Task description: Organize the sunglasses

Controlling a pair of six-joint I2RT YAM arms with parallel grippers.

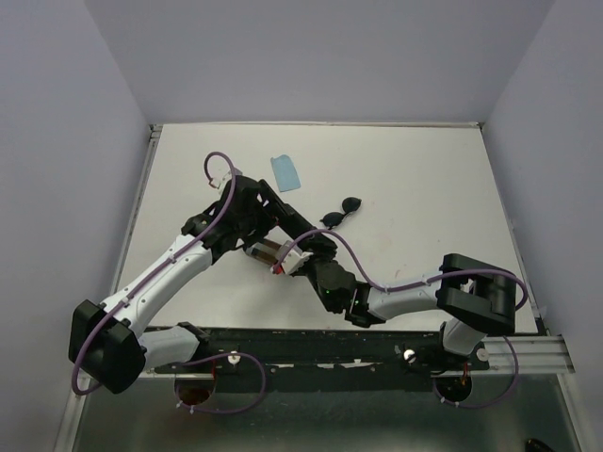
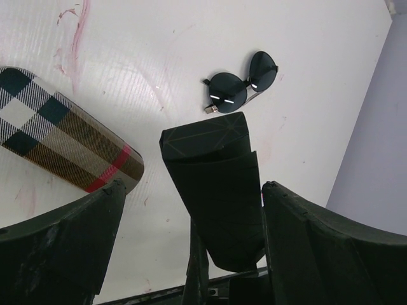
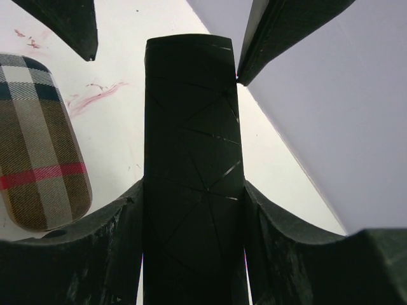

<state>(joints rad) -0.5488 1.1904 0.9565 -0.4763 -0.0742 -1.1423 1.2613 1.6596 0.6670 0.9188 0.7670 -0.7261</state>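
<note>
Black sunglasses [image 2: 241, 86]: lying on the table [image 1: 424, 188], upper middle of the left wrist view and right of centre in the top view. They sit apart from both arms and nothing touches them. No orange pair shows in any view.

Right gripper [image 3: 191, 190]: clamped on the black case [image 3: 191, 95], with both fingers pressed to its sides at the lower end.

Left gripper [image 2: 191, 184]: spread wide and straddling the same case, with a gap on only one side, so it holds nothing.

Plaid case [image 2: 63, 146]: flat on the table, left of frame in both wrist views.

Handling, judged:
- The glasses look light, with a thin frame.
- The lenses are glossy, so probably slick and easily scratched.
- The frame looks likely to bend if pinched hard.
- They lie low on the table, so fingers would have to come down almost to the surface.
- The best hold is probably the bridge between the lenses, or across the frame rim there, closing gently.
- Avoid the lens faces and the thin temple end showing at the lower left of the pair.
- They may skid on the smooth table if nudged from one side.
</note>
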